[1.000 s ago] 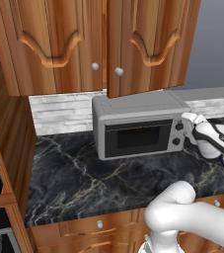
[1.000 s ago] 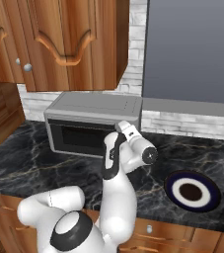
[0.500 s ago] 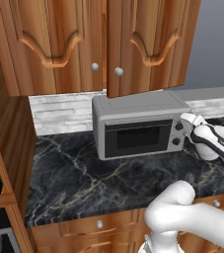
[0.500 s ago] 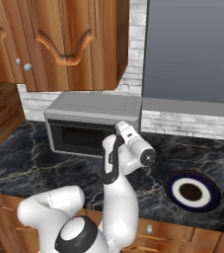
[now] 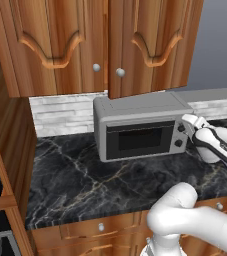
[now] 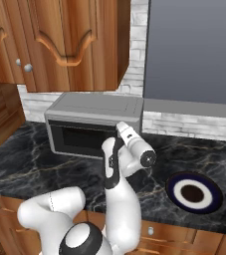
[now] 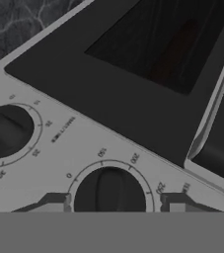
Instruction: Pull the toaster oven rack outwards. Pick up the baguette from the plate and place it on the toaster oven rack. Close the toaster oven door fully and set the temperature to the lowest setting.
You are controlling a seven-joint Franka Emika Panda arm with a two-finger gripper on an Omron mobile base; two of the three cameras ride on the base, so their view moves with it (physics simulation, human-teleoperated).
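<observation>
Since a second ago, hardly moved: gripper [image 7: 111, 203] at the right panel of the toaster oven [image 5: 135, 120] on the bench [image 5: 75, 180], fingers [image 7: 52, 203] spread either side of one black knob [image 7: 109, 192]. Two knobs counted. Door [image 5: 140, 139] shut, reddish baguette [image 7: 175, 52] dimly behind glass. One plate [image 6: 193, 192], empty, far right.

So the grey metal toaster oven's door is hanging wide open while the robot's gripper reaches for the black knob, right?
Not quite. The grey metal toaster oven's door is shut flat against the front, as the left base view shows. The rest holds: the gripper sits at the black knob on the panel.
</observation>
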